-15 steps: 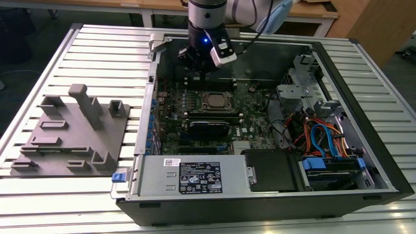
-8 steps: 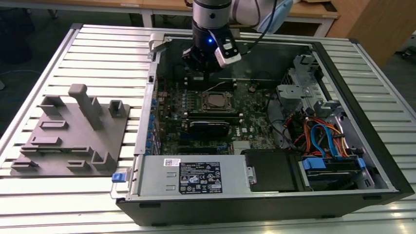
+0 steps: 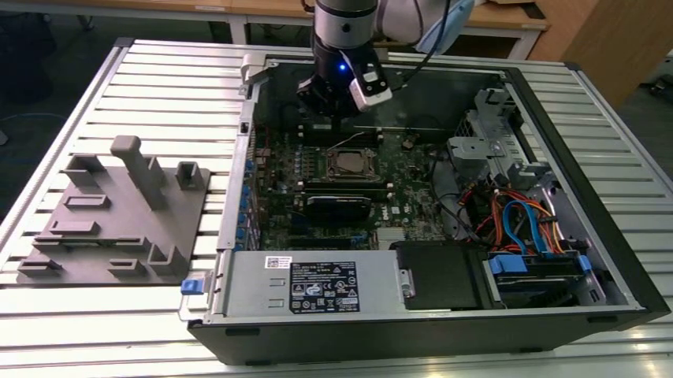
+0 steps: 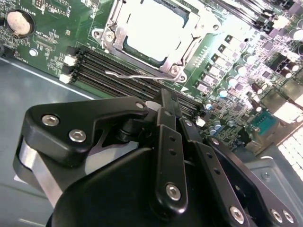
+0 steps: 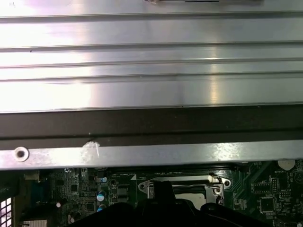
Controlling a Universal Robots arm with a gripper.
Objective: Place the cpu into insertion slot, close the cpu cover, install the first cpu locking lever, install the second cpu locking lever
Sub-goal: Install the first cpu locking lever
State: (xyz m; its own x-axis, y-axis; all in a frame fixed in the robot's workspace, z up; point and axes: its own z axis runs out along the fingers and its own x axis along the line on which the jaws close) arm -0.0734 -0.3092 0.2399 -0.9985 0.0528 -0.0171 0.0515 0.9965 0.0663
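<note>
I see the cpu (image 4: pixel 154 29) lying flat in the insertion slot (image 3: pixel 352 164), in the middle of the green board (image 3: pixel 315 185) inside the open computer case (image 3: pixel 589 236), with the cpu cover (image 4: pixel 118 35) framing it and a thin lever (image 4: pixel 135 75) lying just beside the slot. My gripper (image 3: pixel 328 106) hangs over the far side of the board, near the slot but not touching it. Its fingers (image 4: pixel 169 111) are pressed together and hold nothing, and a grey tray (image 3: pixel 116 216) sits on the table at the exterior view's left.

Slatted metal table (image 3: pixel 158 87) (ribs run across whole width) carries two things: open computer case (image 3: pixel 421 331) toward exterior view's right, grey plastic fixture tray (image 3: pixel 116 228) just beside it, toward exterior view's left.
</note>
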